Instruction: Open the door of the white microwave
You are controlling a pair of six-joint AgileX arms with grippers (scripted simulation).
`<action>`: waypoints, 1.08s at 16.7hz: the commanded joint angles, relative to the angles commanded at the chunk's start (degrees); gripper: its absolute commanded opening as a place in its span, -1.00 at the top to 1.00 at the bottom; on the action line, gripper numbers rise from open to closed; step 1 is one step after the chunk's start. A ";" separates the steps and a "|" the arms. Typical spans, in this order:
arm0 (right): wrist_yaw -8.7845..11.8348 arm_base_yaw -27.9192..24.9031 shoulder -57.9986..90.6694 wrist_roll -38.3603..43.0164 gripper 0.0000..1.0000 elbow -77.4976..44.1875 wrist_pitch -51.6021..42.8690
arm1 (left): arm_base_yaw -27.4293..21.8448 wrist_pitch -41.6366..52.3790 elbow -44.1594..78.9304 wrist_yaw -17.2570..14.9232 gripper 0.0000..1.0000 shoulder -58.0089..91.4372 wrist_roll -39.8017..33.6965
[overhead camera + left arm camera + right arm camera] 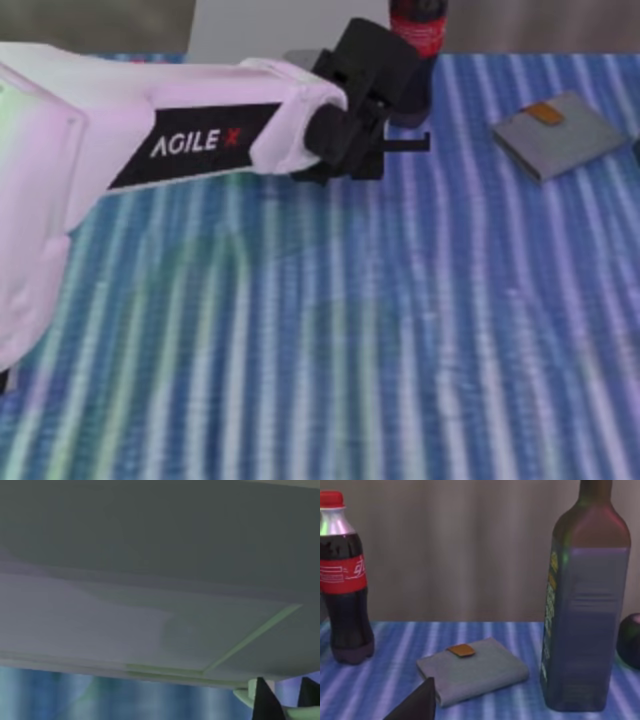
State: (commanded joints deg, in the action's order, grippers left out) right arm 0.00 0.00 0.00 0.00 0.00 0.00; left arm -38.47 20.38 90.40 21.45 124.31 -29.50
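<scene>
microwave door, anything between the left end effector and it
Nothing visible does. In the top view the left end effector is at the back of the table, right up by the white microwave. Its wrist view is filled by a pale panel at close range, apparently the door, with no object in between.

a cola bottle (345, 580) and a tall dark bottle (585, 610) stand upright on the striped worktop (530, 640), a grey wallet (472, 676) lying flat between them.

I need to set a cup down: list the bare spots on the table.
Bare: the striped table nearer than the left arm, and between the cola bottle and wallet. Crowded: the far edge, with microwave, left gripper and bottle.
</scene>
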 joint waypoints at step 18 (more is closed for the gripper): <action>0.00 0.00 0.00 0.00 -1.00 0.00 0.00 | -0.21 -0.65 -1.15 -0.78 1.00 -0.44 0.75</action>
State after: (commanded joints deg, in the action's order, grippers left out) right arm 0.00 0.00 0.00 0.00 0.00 0.00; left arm -38.69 19.73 89.25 20.67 123.87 -28.75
